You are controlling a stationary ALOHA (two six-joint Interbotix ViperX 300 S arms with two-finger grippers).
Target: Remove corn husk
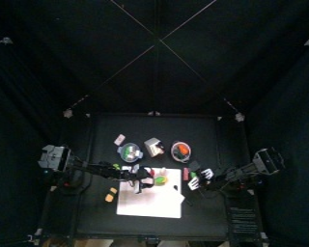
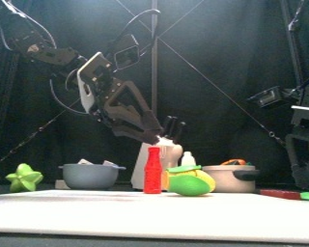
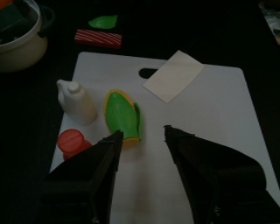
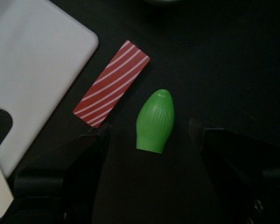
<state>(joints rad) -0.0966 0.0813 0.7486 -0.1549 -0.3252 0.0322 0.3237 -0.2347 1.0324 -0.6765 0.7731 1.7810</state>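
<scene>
Corn husk point(image 3: 122, 115) lies on the white cutting board point(image 3: 213, 114), green leaf wrap over a yellow ear, long axis running along the board, nothing gripping it. Left fingers point(image 3: 143, 150) hover well above the board, spread wide, empty, the husk's near end just ahead of the gap between them and closer to one finger. Beside the husk on the board: a small white bottle point(image 3: 73, 97) and a red bottle point(image 3: 73, 141), both at the board's edge. A square of white paper point(image 3: 173, 75) sits near the board's handle hole.

Off the board on the black tabletop point(image 4: 236, 52): a red-and-white striped block point(image 4: 113, 83) and a loose green husk-shaped piece point(image 4: 157, 120), side by side, apart, not touching. Right fingers point(image 4: 152, 162) are spread wide and empty, hanging over that green piece, which sits between the finger lines. A pot point(image 3: 17, 39) with dark contents stands past the board's corner.

Front view: the left arm point(image 2: 119, 96) slants down behind the bottles; a grey bowl point(image 2: 92, 174), a green star toy point(image 2: 24, 178) and an open pot point(image 2: 231, 177) stand along the tabletop
</scene>
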